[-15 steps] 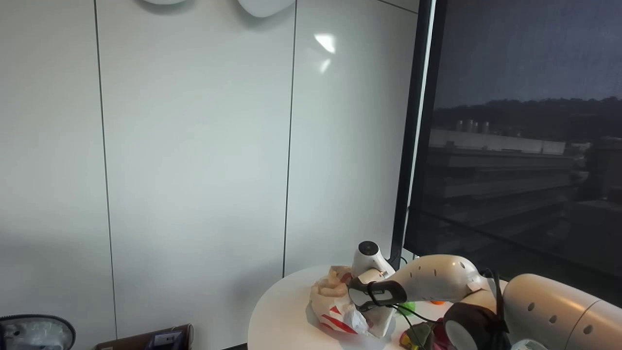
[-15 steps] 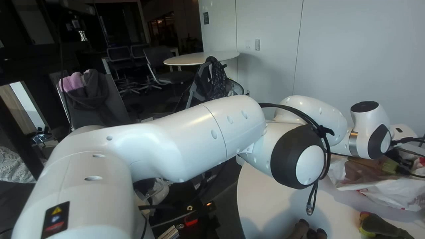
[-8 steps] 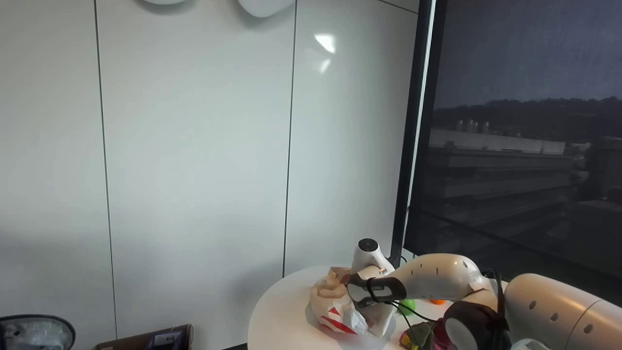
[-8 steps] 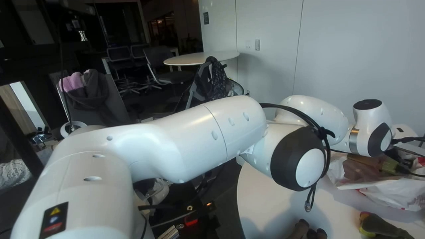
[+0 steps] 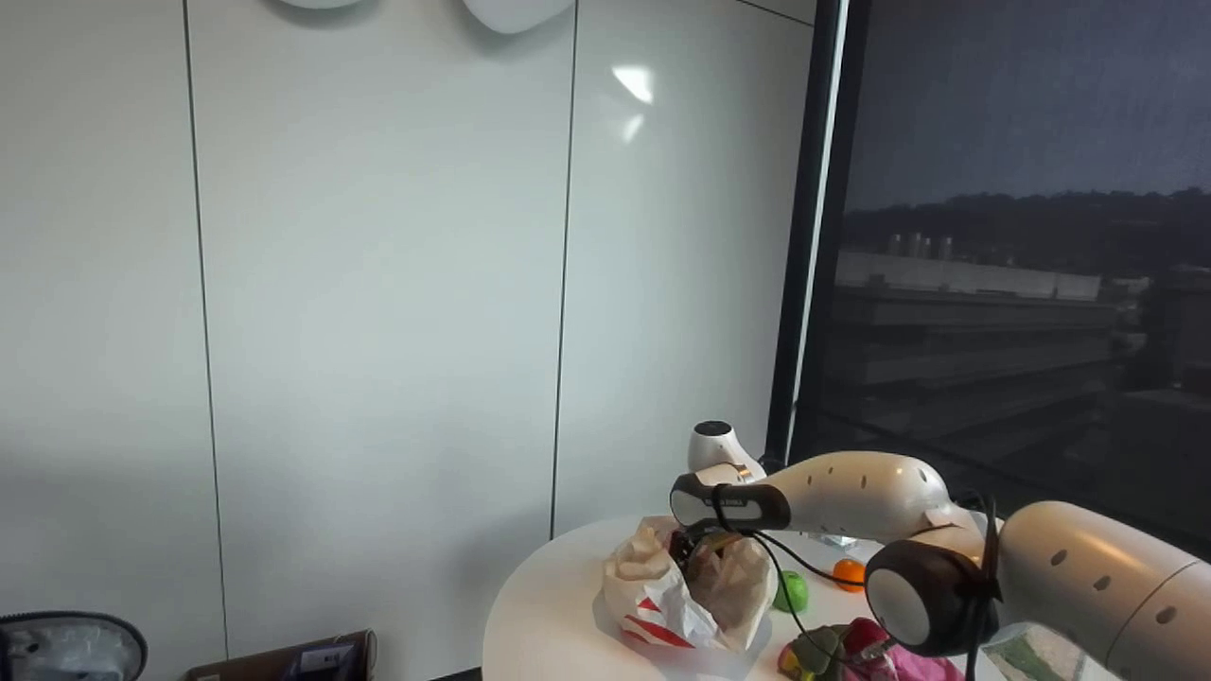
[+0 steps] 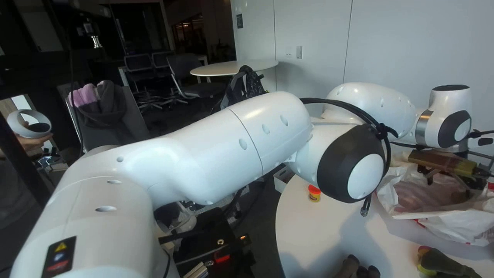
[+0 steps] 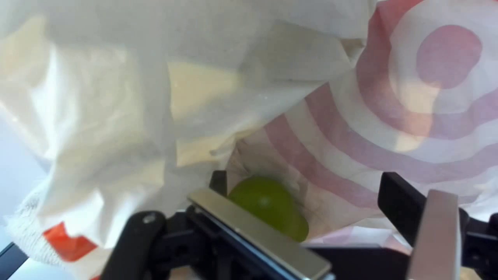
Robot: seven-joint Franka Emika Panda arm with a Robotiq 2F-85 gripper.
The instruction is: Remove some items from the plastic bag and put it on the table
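The plastic bag (image 5: 653, 596) stands on the white round table (image 5: 539, 615), its mouth spread open; its crumpled side shows in an exterior view (image 6: 459, 227). In the wrist view, the bag's wrinkled whitish film (image 7: 218, 50) with pinkish stripes fills most of the picture. A green rounded item (image 7: 268, 200) lies down inside it, nearer the left finger and partly covered by it. My gripper (image 7: 303, 181) points into the bag mouth, with its jaws wide apart and nothing gripped. In an exterior view, its dark fingers (image 5: 681, 549) are partly hidden by the bag's rim.
Beside the bag on the table lie a green ball-like item (image 5: 791, 591), an orange one (image 5: 849, 574), a dark green item (image 5: 816, 653) and a pink lump (image 5: 922, 668). A small yellow tub (image 6: 314, 195) with a red lid stands near the table edge. Black cables hang from the arm.
The arm has risen, most in the last half second, lifting the gripper higher at the bag mouth. The orange item and the yellow tub show more plainly now. The bag stays in place.
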